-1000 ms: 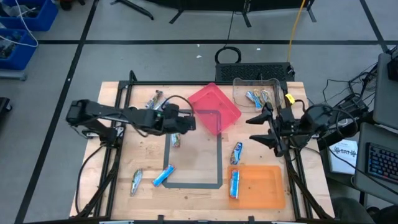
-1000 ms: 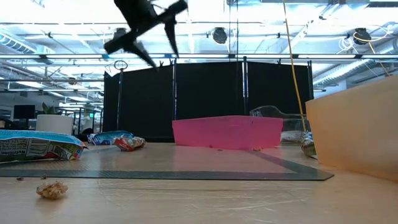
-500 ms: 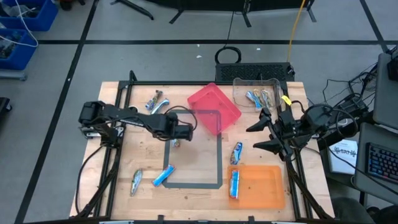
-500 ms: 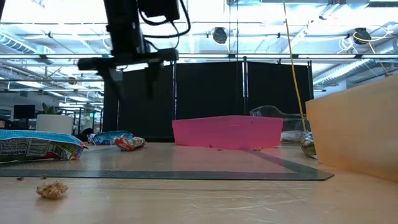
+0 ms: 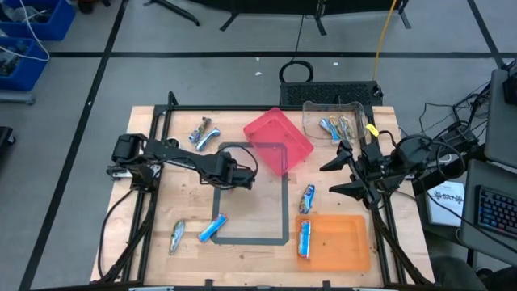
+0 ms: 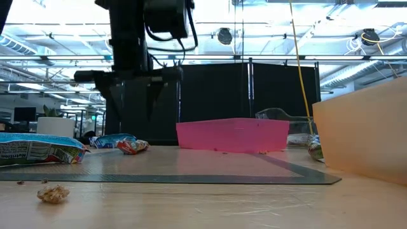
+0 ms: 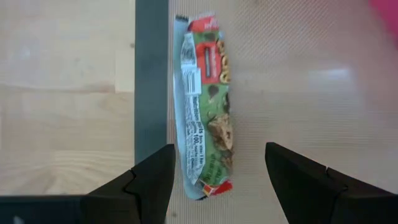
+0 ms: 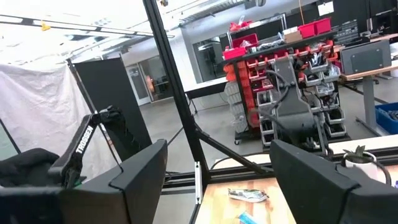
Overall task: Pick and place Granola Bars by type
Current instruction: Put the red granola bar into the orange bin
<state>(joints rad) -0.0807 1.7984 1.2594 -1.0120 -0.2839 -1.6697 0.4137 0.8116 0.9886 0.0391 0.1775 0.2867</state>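
Left wrist view: green granola bar (image 7: 205, 112) flat on desk (image 7: 62, 112) beside the grey tape line (image 7: 151, 81), between spread fingers of left pincer (image 7: 214, 180), nothing gripped. Right pincer (image 5: 343, 168) wide open, empty, near clear bin (image 5: 333, 109).

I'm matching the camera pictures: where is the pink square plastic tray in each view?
High view: pink tray, table's far middle.
Low view: centre, behind the tape.
Left wrist view: only a pink sliver, likely it.
Right wrist view: not in it.
Shared landmark: dark tape rectangle.
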